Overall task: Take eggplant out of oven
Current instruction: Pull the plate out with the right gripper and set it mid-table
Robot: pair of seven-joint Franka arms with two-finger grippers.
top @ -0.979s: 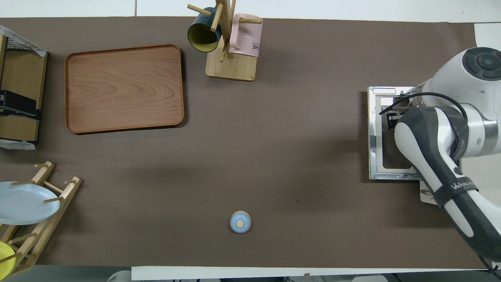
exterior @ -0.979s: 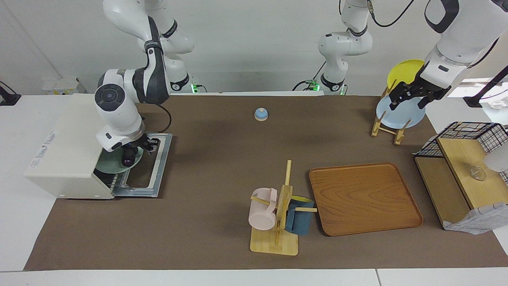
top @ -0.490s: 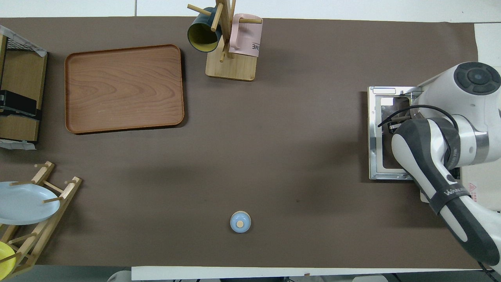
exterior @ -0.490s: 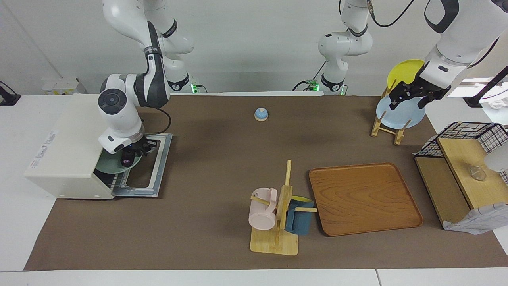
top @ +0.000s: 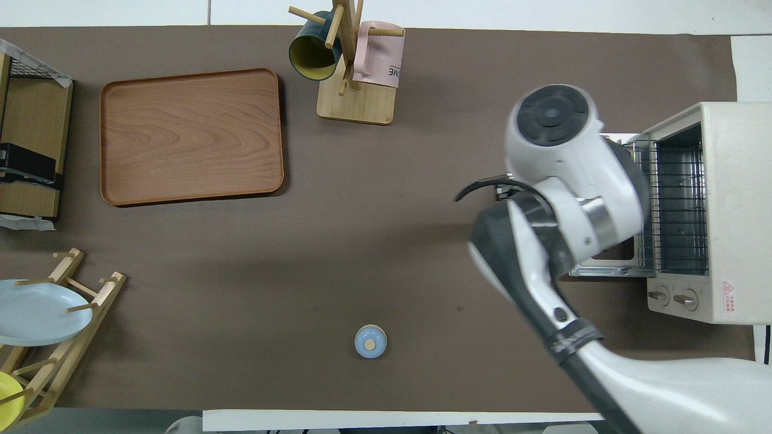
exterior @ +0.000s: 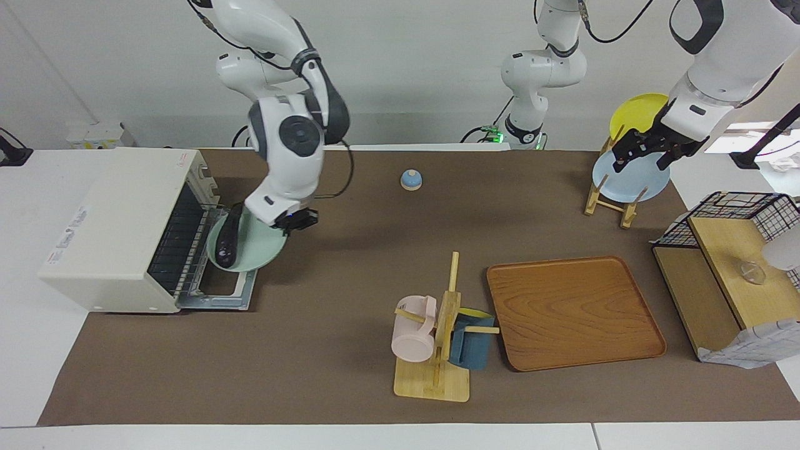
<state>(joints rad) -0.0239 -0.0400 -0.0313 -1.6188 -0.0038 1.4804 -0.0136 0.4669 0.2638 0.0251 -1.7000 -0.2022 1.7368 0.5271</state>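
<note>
— Green plate (exterior: 250,245), where is it?
— Clamped at its rim in my right gripper (exterior: 294,220), held over the open oven (exterior: 128,228) door (exterior: 220,289), with the eggplant (exterior: 227,239) lying on it.
— Your other one?
— My left gripper (exterior: 647,153) waits over the plate rack (exterior: 615,187), its fingers parted.

Dark purple eggplant (exterior: 226,239), mint-green plate (exterior: 253,249), cream oven (exterior: 119,228).

Robotics lab, staged as a mock kitchen. Two white arms bolted at counter (exterior: 350,375) edge, bare white wall, trailing cables. Brown mat carries household props: toaster oven (exterior: 119,228), mug tree (exterior: 437,340), wooden tray (exterior: 572,312), plate rack (exterior: 615,187).
</note>
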